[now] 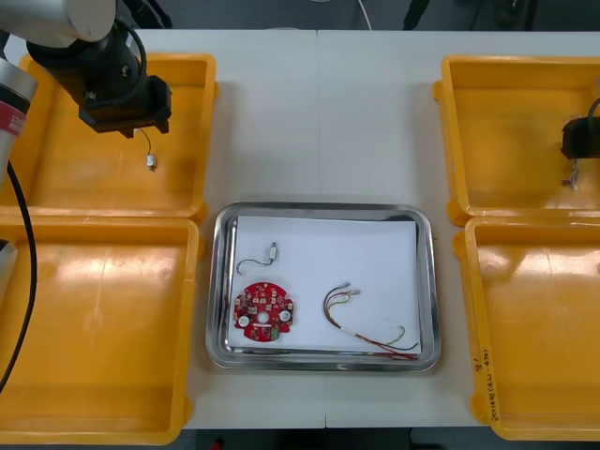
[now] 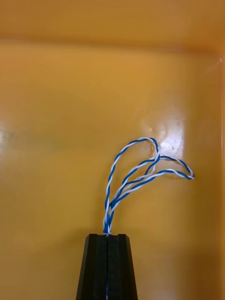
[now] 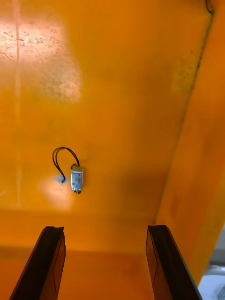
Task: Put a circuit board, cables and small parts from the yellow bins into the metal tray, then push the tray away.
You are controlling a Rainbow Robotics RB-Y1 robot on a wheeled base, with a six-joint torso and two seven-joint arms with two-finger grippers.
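My left gripper (image 1: 127,108) hangs over the far left yellow bin (image 1: 56,178), open (image 3: 105,229). Just ahead of its fingers, on the bin floor, lies a small metal part (image 3: 77,179) with a thin black wire (image 1: 150,161). My right gripper (image 1: 581,141) is in the far right yellow bin (image 1: 506,131), shut on a twisted blue and white cable (image 2: 140,178) whose loops hang past the fingertips (image 2: 107,236). The metal tray (image 1: 427,281), white inside, holds a round red circuit board (image 1: 264,313), a small metal part (image 1: 272,250) and a red and yellow cable (image 1: 366,323).
The near left bin (image 1: 94,337) and the near right bin (image 1: 544,337) flank the tray. Bare table (image 1: 323,122) lies between the far bins, beyond the tray. The left bin's side wall (image 3: 197,154) rises close beside my left fingers.
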